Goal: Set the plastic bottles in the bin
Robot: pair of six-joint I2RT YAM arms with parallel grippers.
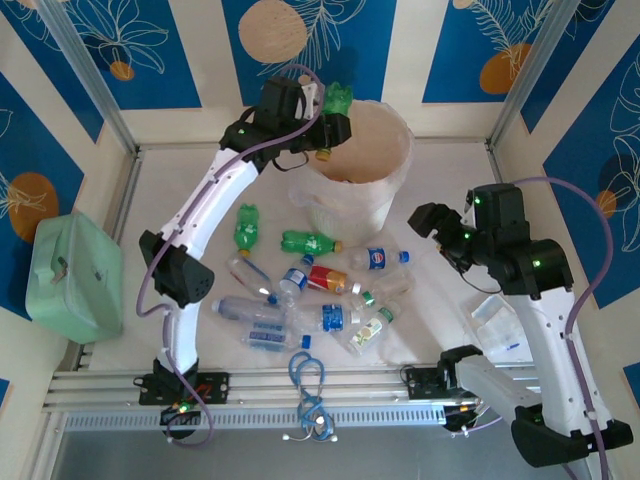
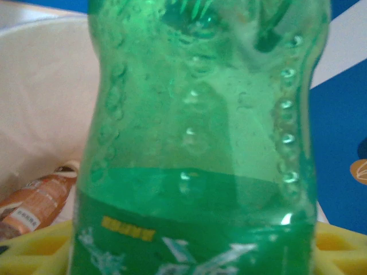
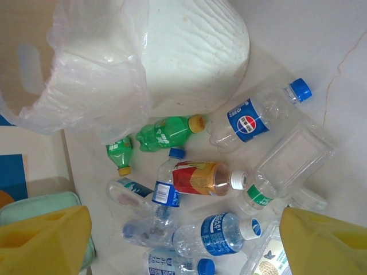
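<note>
Left fingers (image 2: 34, 252) opening to let go of green bottle (image 1: 338, 98) at its label, above left rim of bin (image 1: 398, 140) — not clearly over the opening. Right fingers (image 3: 46, 240) spread, nothing between them, above loose bottles (image 1: 300, 295) lying on table (image 1: 440, 160). One orange-labelled bottle (image 2: 37, 203) lies in the bin.

Risk: letting go here could land the bottle on the rim and tip it outside, or its cap could snag the loose bag liner (image 3: 97, 86). Smooth curved plastic — may slip if wrist tilts. Letting it go now all the same
</note>
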